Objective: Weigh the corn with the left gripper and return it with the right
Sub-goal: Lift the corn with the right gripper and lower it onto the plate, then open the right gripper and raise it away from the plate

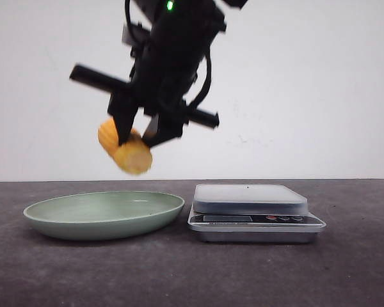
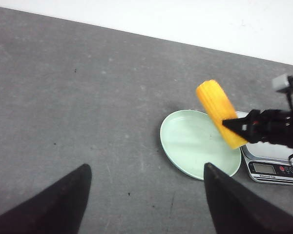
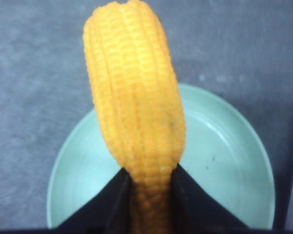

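right tool (image 1: 136, 134) pinching the corn (image 1: 125, 149), held in the air over the green plate (image 1: 83, 220) | scale (image 1: 251, 211) right of plate on the dark surface (image 1: 192, 275) | left tool (image 2: 146, 195) spread, holding nothing

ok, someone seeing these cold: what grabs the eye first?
The stubby yellow-orange corn cob, pinched in the right gripper and hanging in the air above the pale green round plate. Next, the silver digital kitchen scale sitting bare just right of the plate. The left gripper hangs open over dark grey table, holding nothing.
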Controlling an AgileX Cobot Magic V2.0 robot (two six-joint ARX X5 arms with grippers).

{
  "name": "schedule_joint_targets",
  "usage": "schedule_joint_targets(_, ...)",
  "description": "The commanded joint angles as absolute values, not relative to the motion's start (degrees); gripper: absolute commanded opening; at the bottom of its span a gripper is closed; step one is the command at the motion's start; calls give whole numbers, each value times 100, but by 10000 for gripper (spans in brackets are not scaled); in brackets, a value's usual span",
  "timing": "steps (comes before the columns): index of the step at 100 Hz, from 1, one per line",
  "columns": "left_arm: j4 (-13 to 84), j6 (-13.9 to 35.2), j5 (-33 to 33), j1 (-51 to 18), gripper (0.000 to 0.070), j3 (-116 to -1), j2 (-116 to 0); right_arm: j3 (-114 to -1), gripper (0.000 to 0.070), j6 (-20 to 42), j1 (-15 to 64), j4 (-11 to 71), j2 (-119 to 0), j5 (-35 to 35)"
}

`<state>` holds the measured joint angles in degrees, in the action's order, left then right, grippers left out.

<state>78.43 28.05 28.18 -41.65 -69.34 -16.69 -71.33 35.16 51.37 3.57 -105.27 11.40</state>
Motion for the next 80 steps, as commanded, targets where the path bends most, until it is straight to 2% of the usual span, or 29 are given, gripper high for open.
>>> schedule_joint_targets(1,7800,2755,2832,-4191,425,-6998,-1664,-7249,3,3859,5240,255,-10742,1205)
schedule_joint_targets(5,7800,2755,2832,-4191,425,-6998,-1664,-7249,41,3940,5260,259,-10816,1229)
schedule_joint_targets(12,7815,2755,2829,-4191,425,-6998,-1664,-7249,217,4150,5323,255,-10927,1350)
schedule_joint_targets(15,7826,2757,2829,-4191,425,-6998,-1664,-7249,263,4211,5345,255,-10962,1372)
schedule_joint_targets(34,7856,2753,2829,-4191,425,-6998,-1664,-7249,270,4222,5465,172,-11017,1424)
schedule_joint_targets(38,7854,2753,2832,-4191,425,-6998,-1664,-7249,291,4206,5470,134,-11015,1426)
schedule_joint_targets(42,7854,2751,2832,-4191,425,-6998,-1664,-7249,356,4204,5472,108,-11015,1417)
schedule_joint_targets(51,7854,2749,2832,-4191,425,-6998,-1664,-7249,572,4204,5468,89,-11015,1406)
schedule_joint_targets(55,7861,2746,2832,-4191,425,-6998,-1664,-7249,623,4202,5468,89,-11015,1376)
schedule_joint_targets(80,7883,2716,2832,-4191,425,-6998,-1664,-7260,627,3780,5310,185,-10667,1358)
